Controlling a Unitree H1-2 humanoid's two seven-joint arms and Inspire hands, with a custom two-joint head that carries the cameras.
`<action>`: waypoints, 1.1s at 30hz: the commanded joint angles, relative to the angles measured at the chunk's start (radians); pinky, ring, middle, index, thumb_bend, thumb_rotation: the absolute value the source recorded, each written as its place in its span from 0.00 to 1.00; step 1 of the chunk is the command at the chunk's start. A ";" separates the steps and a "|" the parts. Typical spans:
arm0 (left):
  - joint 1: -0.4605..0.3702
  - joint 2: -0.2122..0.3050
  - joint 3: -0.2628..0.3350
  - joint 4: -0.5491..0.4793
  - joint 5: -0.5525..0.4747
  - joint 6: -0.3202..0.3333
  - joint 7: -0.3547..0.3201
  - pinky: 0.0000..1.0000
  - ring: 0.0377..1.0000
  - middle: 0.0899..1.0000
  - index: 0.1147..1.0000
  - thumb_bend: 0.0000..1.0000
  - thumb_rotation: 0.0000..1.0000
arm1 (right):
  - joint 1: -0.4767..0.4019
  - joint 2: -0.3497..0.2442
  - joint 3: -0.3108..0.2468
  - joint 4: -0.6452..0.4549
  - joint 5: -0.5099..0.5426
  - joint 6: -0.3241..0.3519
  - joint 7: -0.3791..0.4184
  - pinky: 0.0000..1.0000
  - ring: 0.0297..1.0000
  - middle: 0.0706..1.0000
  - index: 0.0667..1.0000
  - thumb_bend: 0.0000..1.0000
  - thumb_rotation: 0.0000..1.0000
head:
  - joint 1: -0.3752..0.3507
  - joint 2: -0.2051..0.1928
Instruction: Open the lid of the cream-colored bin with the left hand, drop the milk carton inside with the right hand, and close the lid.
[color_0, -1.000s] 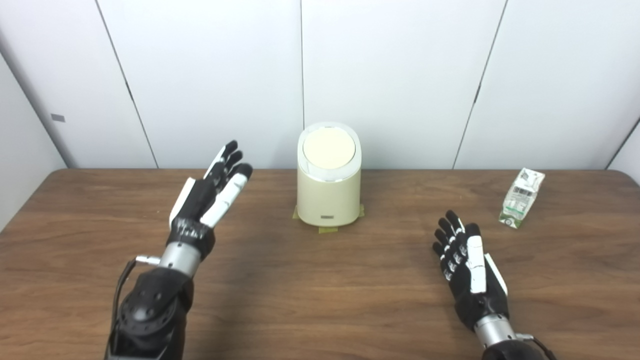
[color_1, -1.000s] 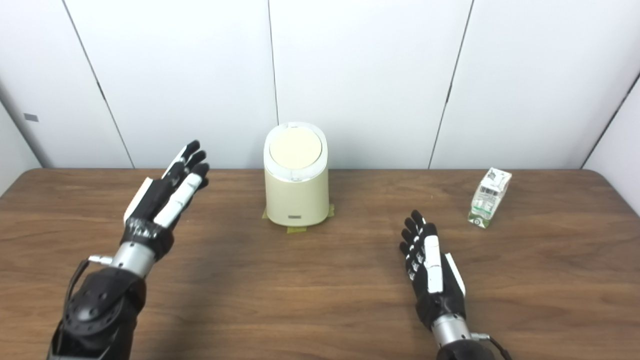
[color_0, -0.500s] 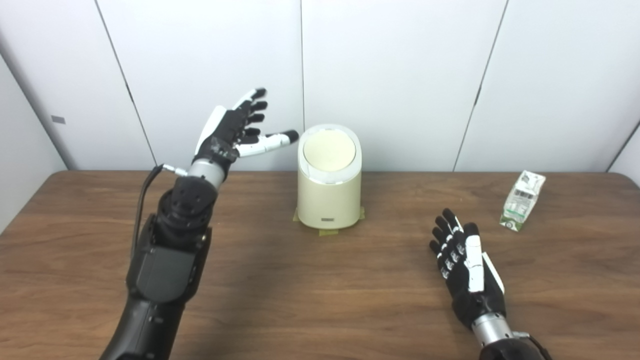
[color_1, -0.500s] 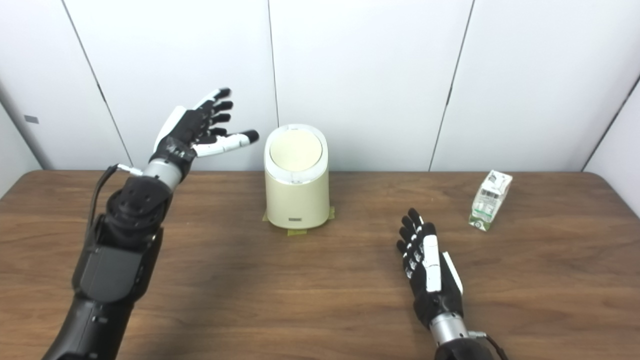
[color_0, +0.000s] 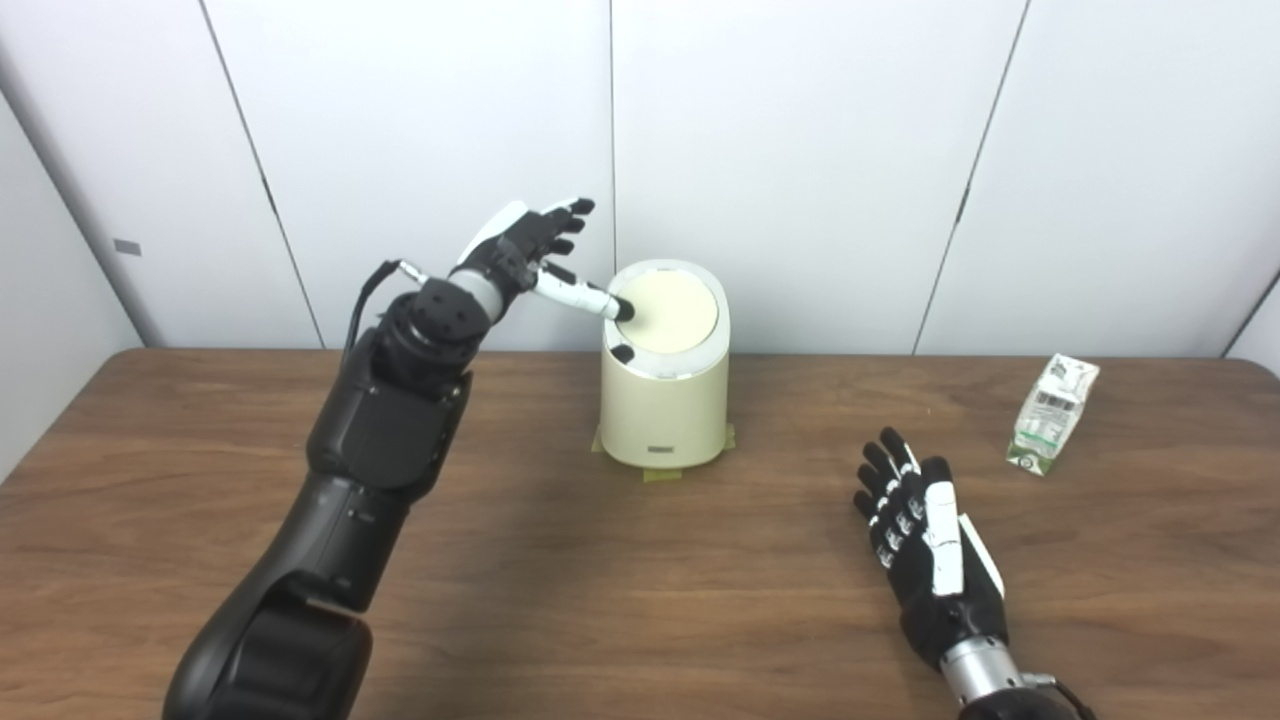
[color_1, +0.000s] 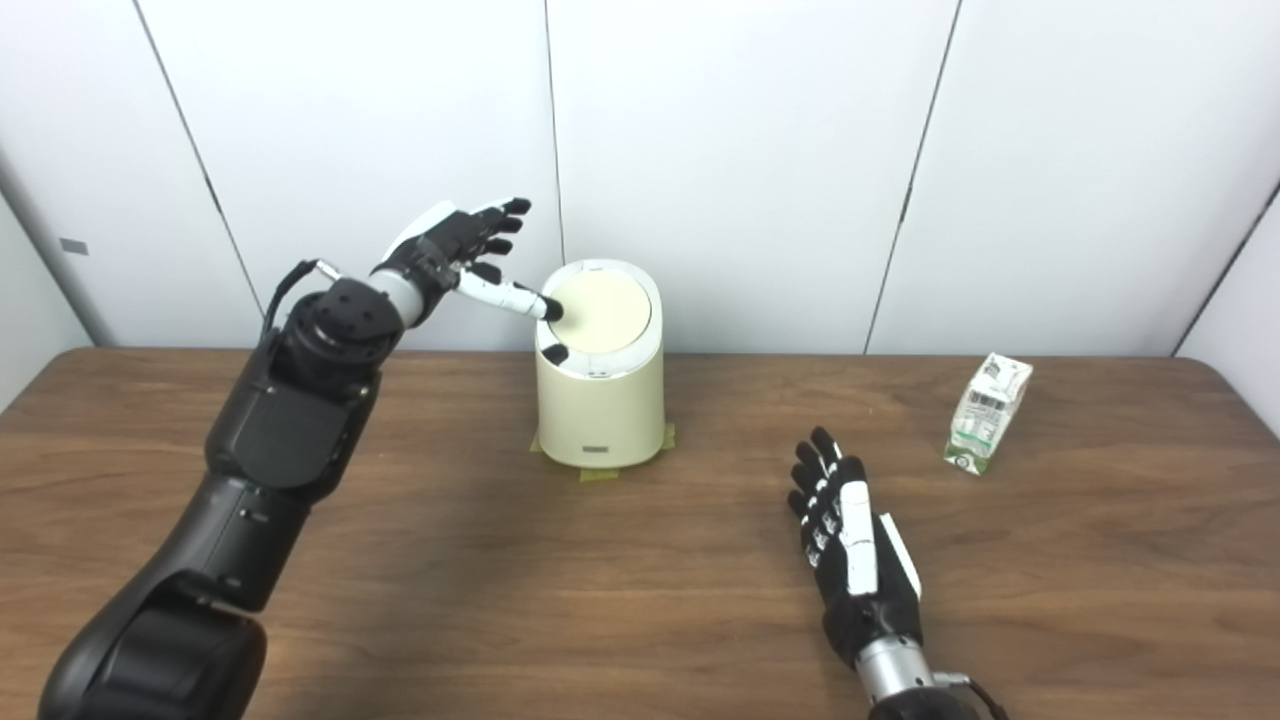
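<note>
The cream-colored bin stands upright at the back middle of the table, its round lid shut. My left hand is raised at the bin's upper left, open, fingers spread, with the thumb tip just above the left edge of the lid. The milk carton stands upright at the far right of the table. My right hand lies open, fingers extended, low over the table in front of and left of the carton, holding nothing.
Green tape marks lie under the bin's base. The brown wooden table runs to the white panelled wall behind the bin.
My left hand swung right and reached over the bin's lid edge. The right hand stayed nearly still. The camera shifted slightly.
</note>
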 joint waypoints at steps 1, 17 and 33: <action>-0.087 0.004 -0.016 0.000 0.031 -0.006 -0.003 0.91 0.97 0.98 0.98 0.84 0.04 | -0.021 0.002 0.004 -0.037 -0.005 -0.015 0.002 1.00 0.98 0.97 1.00 0.62 1.00 | 0.000 0.002; -0.173 -0.029 -0.051 0.085 0.118 -0.006 0.013 0.94 0.96 0.95 0.94 0.83 0.01 | -0.022 0.018 0.000 -0.050 -0.003 -0.004 -0.008 1.00 0.99 0.97 1.00 0.62 1.00 | -0.013 0.015; -0.180 0.059 -0.233 0.086 0.215 -0.043 -0.029 0.87 0.94 0.98 0.92 0.84 0.00 | -0.032 0.024 -0.010 -0.050 0.001 -0.007 -0.010 1.00 0.99 0.97 0.99 0.64 1.00 | -0.016 0.018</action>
